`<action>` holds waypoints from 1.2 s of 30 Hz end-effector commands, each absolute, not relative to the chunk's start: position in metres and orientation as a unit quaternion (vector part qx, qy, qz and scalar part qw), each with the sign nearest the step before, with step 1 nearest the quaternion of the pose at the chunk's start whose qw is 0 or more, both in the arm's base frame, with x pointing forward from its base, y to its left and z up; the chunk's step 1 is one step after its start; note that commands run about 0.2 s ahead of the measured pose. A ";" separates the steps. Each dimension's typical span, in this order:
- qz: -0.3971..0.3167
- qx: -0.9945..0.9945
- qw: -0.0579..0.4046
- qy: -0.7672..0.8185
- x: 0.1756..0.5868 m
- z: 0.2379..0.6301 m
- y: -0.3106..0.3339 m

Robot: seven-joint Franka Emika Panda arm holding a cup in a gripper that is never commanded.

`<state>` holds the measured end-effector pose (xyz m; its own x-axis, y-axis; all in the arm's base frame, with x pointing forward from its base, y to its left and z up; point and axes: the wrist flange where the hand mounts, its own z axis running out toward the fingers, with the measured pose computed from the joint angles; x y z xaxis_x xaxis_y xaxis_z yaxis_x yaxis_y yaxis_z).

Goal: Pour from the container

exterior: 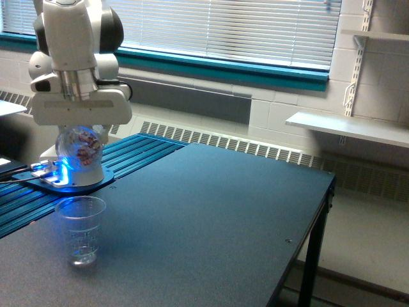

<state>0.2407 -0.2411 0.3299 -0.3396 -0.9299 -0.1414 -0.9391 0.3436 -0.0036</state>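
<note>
My gripper point(80, 142) hangs at the exterior view's left, shut on the container point(81, 146), a small clear rounded cup with reddish-brown and white pieces inside. The white gripper body hides the container's top. Directly below, on the dark table point(204, 217), stands a taller clear tapered cup point(80, 230) with ribbed lines, upright and open at the top. A gap of air separates the container from that cup's rim.
The arm's white base point(73, 171), lit blue, sits on a blue ribbed plate point(128, 153) behind the tall cup. The table's edge point(307, 243) runs down the exterior view's right. Window blinds and a wall shelf point(348, 128) are behind.
</note>
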 end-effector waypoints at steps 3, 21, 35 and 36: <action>0.047 -0.566 0.073 0.820 0.252 0.323 -0.240; 0.076 -0.545 0.089 0.830 0.254 0.312 -0.235; 0.079 -0.534 0.101 0.836 0.255 0.315 -0.235; 0.081 -0.534 0.100 0.836 0.254 0.315 -0.236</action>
